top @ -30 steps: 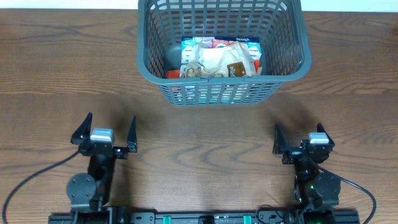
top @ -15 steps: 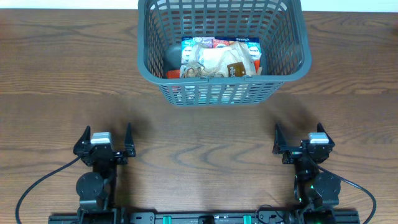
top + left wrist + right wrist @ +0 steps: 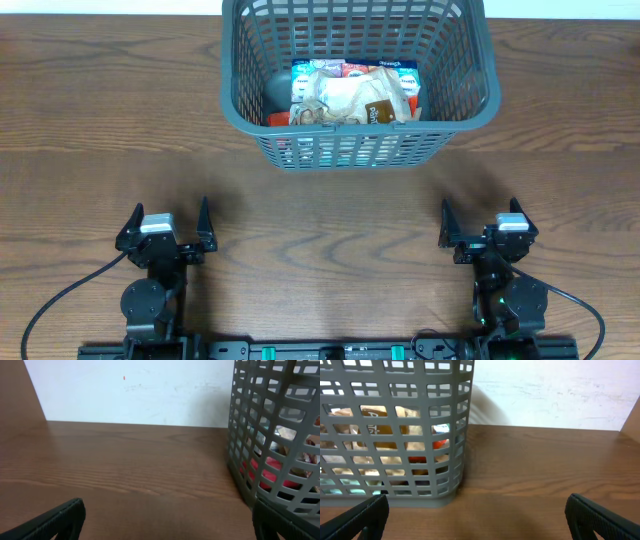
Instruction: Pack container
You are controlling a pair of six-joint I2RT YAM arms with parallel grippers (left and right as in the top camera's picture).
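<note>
The container, a large dark grey lattice basket [image 3: 233, 100], stands at the back middle of the table. Several snack packets [image 3: 352, 93] lie inside it. It also shows at the right of the left wrist view [image 3: 260, 435] and at the left of the right wrist view [image 3: 395, 425], with packets visible through the slots. My left gripper [image 3: 167, 224] is open and empty near the front left edge, well short of the basket. My right gripper [image 3: 483, 222] is open and empty near the front right edge.
The wooden table [image 3: 320, 210] lies bare between the grippers and the basket. A white wall [image 3: 130, 390] stands behind the table's far edge. Black cables run from each arm base at the front edge.
My left gripper has drawn back toward the front left edge and settled. The right arm and the basket have not moved.
</note>
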